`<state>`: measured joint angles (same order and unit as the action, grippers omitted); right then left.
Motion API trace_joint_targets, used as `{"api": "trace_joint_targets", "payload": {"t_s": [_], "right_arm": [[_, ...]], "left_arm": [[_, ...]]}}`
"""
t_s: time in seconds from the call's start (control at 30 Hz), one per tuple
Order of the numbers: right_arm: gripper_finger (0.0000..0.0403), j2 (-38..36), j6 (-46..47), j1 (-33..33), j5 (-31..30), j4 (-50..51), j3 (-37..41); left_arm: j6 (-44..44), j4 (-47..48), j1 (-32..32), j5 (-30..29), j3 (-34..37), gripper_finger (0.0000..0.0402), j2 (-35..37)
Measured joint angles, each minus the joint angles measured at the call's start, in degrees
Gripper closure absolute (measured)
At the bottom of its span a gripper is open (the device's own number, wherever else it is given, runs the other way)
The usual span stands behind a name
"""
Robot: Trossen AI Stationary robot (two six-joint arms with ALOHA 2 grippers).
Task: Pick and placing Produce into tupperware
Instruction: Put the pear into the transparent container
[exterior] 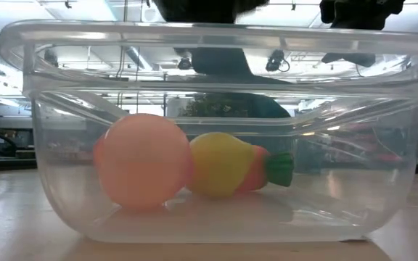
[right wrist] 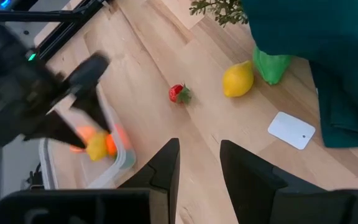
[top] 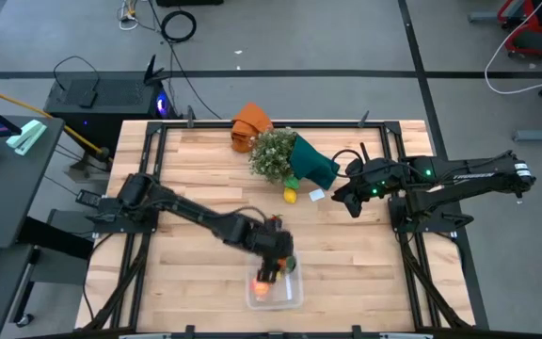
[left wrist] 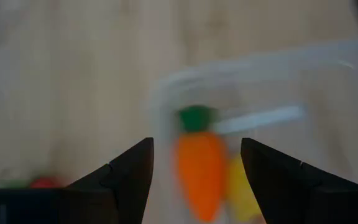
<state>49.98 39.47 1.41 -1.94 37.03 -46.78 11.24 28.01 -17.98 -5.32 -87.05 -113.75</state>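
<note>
My left gripper (left wrist: 194,180), fingers spread, hangs over the tupperware (exterior: 216,181). Low view shows the peach (exterior: 142,161); right wrist view, the berry (right wrist: 178,93). Right gripper (right wrist: 199,168): slightly parted, empty.

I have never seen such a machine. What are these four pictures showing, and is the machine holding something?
These are two robot arms at a wooden table. One picture looks down from above, one looks level from the tabletop, and two come from cameras on the wrists. The left gripper hangs open over the clear tupperware, holding nothing; a peach, a lemon and a carrot lie inside. The right gripper waits aside. A second lemon and a red berry lie on the table.
</note>
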Motion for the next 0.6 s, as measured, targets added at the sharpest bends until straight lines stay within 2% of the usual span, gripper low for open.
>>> {"api": "trace_joint_targets", "payload": {"t_s": [0.33,0.6], "right_arm": [[0.0318,-1.9,-1.7,0.0,0.4,2.3,0.1],[0.0318,-7.3,-0.2,0.0,0.1,7.3,0.1]], "left_arm": [[6.2,-8.2,4.9,-1.7,0.0,0.0197,4.8],[7.8,-7.1,6.5,-4.0,3.3,0.0224,9.1]]}}
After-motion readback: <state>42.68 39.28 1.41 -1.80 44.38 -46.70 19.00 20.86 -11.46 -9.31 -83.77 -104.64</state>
